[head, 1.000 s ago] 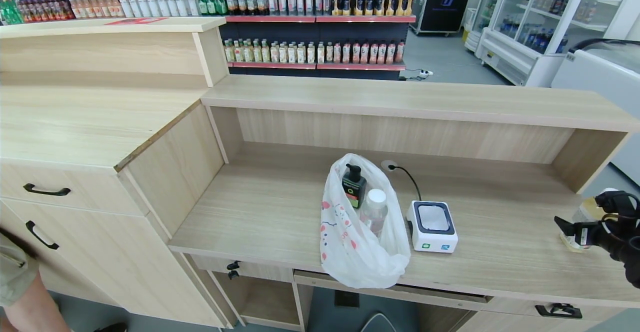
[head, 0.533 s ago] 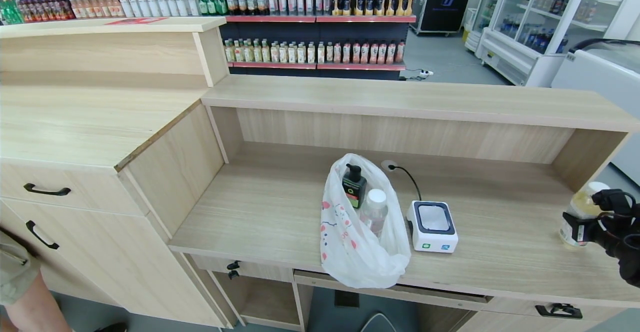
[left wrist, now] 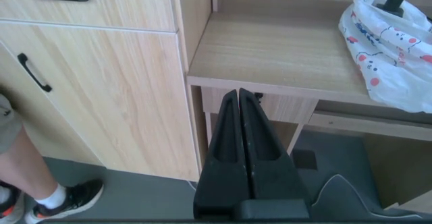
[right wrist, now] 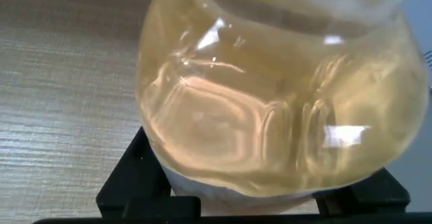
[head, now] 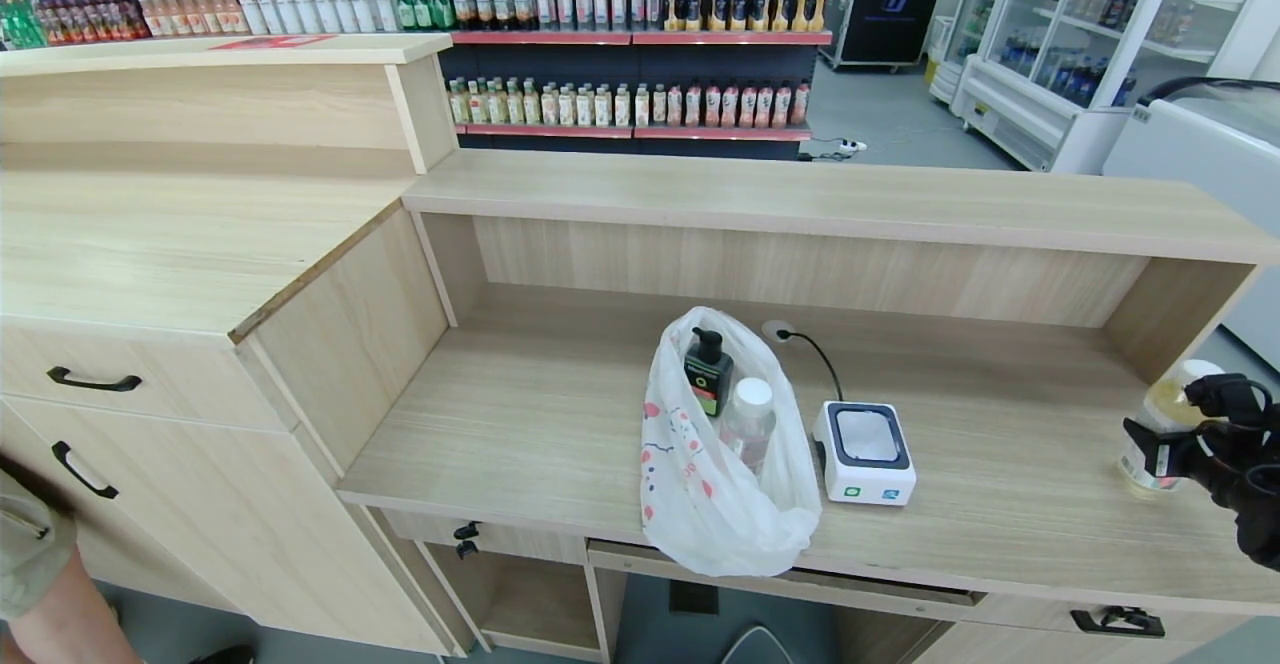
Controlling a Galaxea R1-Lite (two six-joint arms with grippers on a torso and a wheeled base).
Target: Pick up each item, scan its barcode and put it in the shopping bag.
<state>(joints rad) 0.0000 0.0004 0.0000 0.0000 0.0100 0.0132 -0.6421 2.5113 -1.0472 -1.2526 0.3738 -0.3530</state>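
Black fingers (right wrist: pixel 131 183) of the right gripper (head: pixel 1172 436) are clamped on either side of a clear plastic bottle (head: pixel 1160 406), upright, white-capped and full of pale yellow liquid, with a white label low on its body. It is at the far right end of the light wooden counter (head: pixel 560 424), well apart from the white scanner (head: pixel 865 449) and the white, red-spotted shopping bag (head: pixel 700 484), which holds a dark pump bottle (head: pixel 708 372) and a white-capped bottle (head: pixel 750 419). The left gripper (left wrist: pixel 239 96) hangs below the counter's front edge, its fingers pressed together on nothing.
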